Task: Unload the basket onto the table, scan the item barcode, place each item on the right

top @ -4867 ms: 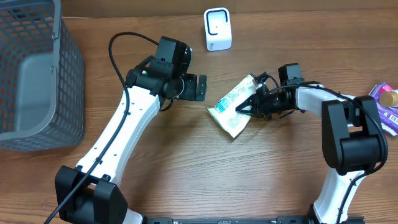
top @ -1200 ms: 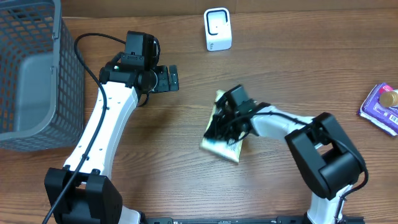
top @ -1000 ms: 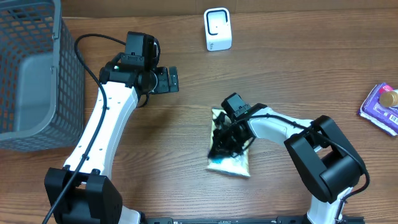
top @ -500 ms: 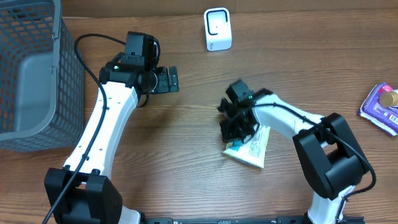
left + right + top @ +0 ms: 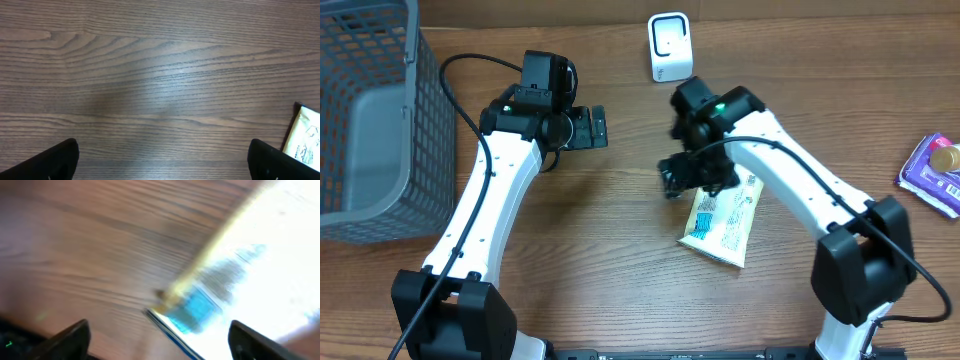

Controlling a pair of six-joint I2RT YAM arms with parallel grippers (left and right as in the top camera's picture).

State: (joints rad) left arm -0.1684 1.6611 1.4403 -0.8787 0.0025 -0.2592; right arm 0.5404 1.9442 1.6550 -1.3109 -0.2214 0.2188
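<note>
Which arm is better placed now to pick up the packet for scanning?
Right. The right gripper hangs open at the upper end of the packet; the left gripper, also open, is farther away across the table.

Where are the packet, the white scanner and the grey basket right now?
packet [image 5: 722, 222], overhead view, middle of its printed face.
white scanner [image 5: 670, 47], overhead view, centre of its front.
grey basket [image 5: 432, 110], overhead view, its right mesh wall.

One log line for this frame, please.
left gripper: open, over table | right gripper: open, above packet end | packet: flat on table, unheld | scanner: at back
</note>
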